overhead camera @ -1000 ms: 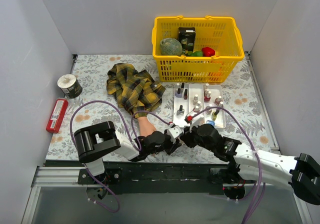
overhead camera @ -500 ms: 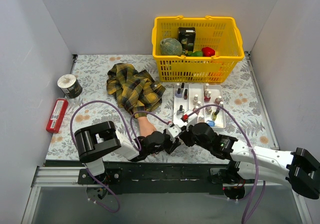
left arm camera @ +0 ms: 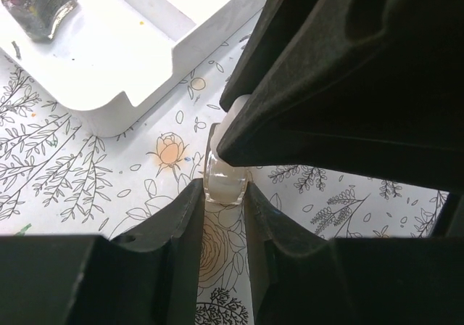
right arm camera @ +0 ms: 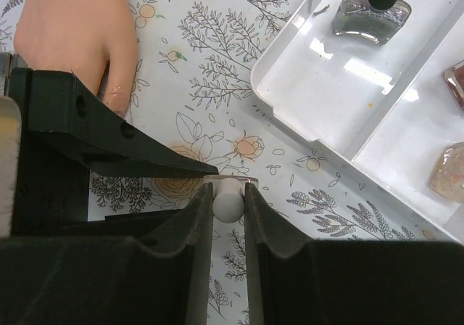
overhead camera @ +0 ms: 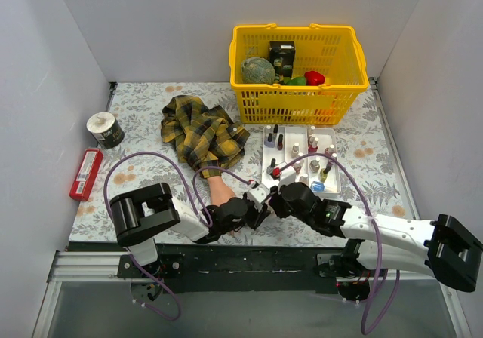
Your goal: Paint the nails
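The peach mannequin hand (overhead camera: 219, 190) lies palm down with its yellow-and-black plaid sleeve (overhead camera: 201, 134) behind it. It also shows in the right wrist view (right arm camera: 76, 35); one fingertip (right arm camera: 118, 93) looks glossy, and the nails are too small to read. My left gripper (overhead camera: 253, 207) (left arm camera: 225, 198) is shut on a small clear bottle of pale polish (left arm camera: 224, 180), just right of the hand. My right gripper (overhead camera: 273, 200) (right arm camera: 228, 194) meets it from the right and is shut on the bottle's white cap (right arm camera: 228, 202).
A white tray (overhead camera: 330, 183) with several polish bottles sits just behind the grippers; its corner shows in both wrist views (left arm camera: 109, 78) (right arm camera: 319, 114). A yellow basket (overhead camera: 298, 74) stands at the back. A tin (overhead camera: 104, 129) and a red case (overhead camera: 85, 173) lie at the left.
My right gripper has barely moved, up against the left gripper and the bottle. The left gripper has shifted and turned slightly; the hand has stayed put.
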{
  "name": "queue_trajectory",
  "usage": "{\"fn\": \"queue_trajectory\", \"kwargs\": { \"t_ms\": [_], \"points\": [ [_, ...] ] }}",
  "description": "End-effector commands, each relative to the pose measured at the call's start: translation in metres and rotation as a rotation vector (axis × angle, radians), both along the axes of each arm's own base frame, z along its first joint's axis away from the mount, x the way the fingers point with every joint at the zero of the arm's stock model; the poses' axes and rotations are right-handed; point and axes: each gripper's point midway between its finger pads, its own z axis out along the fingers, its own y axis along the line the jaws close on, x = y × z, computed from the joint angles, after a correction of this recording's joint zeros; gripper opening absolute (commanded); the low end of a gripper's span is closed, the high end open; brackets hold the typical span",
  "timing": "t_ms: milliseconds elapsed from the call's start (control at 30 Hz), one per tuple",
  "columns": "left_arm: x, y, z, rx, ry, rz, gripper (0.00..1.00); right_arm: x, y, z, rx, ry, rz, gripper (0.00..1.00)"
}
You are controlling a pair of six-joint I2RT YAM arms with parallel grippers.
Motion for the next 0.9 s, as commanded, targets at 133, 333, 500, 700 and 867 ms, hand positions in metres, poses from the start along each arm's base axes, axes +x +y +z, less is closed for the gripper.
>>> {"fn": "queue_trajectory", "kwargs": {
  "t_ms": [133,333,500,700,867],
  "points": [
    [0.013,-0.013,0.016,-0.013,-0.064,0.040,0.00,0.005,0.008,0.005,0.024,0.039,-0.075,0.25],
    [0.008,-0.010,0.013,-0.001,-0.059,0.014,0.00,0.004,0.002,0.016,0.049,-0.012,-0.056,0.45],
    [0.003,-0.011,0.012,0.001,-0.049,-0.019,0.00,0.001,0.000,0.026,0.068,-0.056,-0.006,0.53],
    [-0.006,-0.010,0.014,-0.002,-0.042,-0.067,0.00,-0.011,0.004,0.037,0.135,-0.086,0.094,0.54],
    [-0.013,-0.006,0.028,-0.050,-0.042,-0.089,0.00,-0.022,0.004,0.049,0.231,-0.108,0.138,0.54]
  ]
}}
